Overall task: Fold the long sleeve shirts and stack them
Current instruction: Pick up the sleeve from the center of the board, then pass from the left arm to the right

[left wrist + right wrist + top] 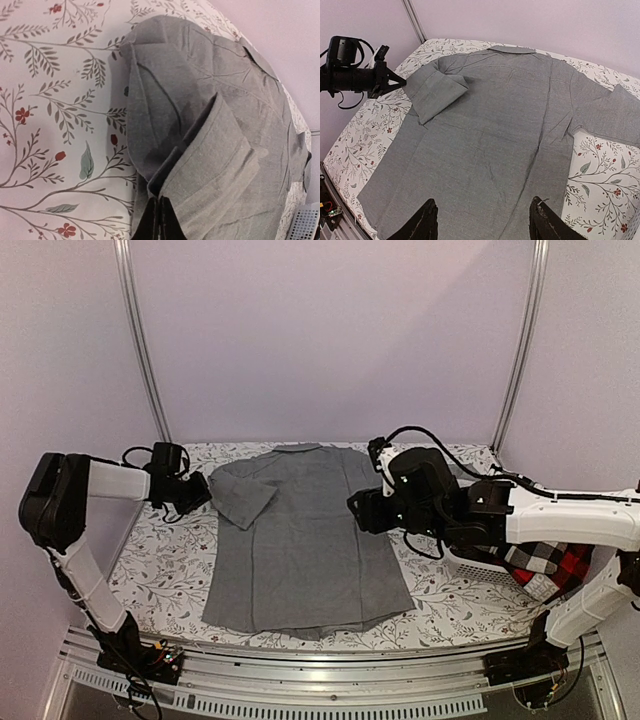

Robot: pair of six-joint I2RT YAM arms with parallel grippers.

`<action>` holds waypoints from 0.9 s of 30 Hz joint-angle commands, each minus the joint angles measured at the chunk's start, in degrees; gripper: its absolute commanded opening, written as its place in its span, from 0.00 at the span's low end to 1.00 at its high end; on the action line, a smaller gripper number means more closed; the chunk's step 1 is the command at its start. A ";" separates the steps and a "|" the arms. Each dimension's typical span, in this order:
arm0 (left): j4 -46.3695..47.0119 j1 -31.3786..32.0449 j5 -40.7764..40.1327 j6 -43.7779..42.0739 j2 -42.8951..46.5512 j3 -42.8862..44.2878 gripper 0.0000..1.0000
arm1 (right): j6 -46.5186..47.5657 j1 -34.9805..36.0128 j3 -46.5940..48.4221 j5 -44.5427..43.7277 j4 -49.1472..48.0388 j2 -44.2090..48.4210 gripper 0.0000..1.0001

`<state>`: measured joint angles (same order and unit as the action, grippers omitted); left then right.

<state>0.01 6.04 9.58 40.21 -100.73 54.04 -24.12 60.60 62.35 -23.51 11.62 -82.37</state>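
Closest to the left wrist camera, the left gripper (160,221) was seen with its dark fingers pressed together, and the edge of a cuff (212,167) was pinched between them. That cuff belonged to the grey shirt (300,530), which was spread flat in the middle of the flowered table cover (160,570), with its collar towards the far wall and its hem towards the arm bases. The sleeve (243,495) on the left arm's side was folded inwards over the body of the shirt, and the cloth around the grip was bunched and creased. The other sleeve (620,112) was stretched out sideways on the cover.

From the right wrist view, the right gripper (486,224) was held above the lower half of the grey shirt with its fingers (426,222) spread apart; nothing was gripped between them. No contact with the cloth could be made out.

At the right edge of the table, a red-and-black checked shirt (562,565) was partly hidden under the right arm, along with a white basket (478,567). It lay inside the basket. Black-and-white checks were visible touching the red ones.
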 commanded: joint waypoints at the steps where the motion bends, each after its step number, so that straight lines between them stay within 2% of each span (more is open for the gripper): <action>1: -5.09 5.29 -4.79 -6.69 7.03 4.98 0.00 | 2.03 -0.39 3.81 -0.67 -0.30 -1.80 0.61; 4: -8.37 9.77 -4.21 -10.62 8.40 8.05 0.00 | 4.67 -0.39 6.24 -0.13 -0.39 -3.83 0.63; 7: -10.16 12.44 1.20 -14.60 8.71 10.56 0.00 | 8.44 -0.63 8.45 2.00 -2.25 -5.96 0.63; 14: -11.81 15.98 13.90 -24.39 11.01 12.75 0.00 | 17.45 -5.08 10.81 18.59 -11.02 -10.68 0.66; 16: -11.85 16.20 18.05 -25.71 11.86 12.18 0.00 | 19.37 -6.57 11.10 22.65 -14.02 -12.53 0.71; 22: -13.76 18.12 28.53 -30.38 12.53 10.43 0.00 | 22.89 -11.58 14.42 36.41 -14.82 -18.04 0.75; 27: -17.95 19.83 32.37 -31.73 12.71 9.97 0.00 | 28.72 -11.91 19.23 39.61 -12.23 -23.34 0.82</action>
<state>-13.43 24.16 35.81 11.77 -88.97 65.04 -1.02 48.62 77.08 9.78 -0.69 -102.39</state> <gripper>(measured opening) 0.005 0.807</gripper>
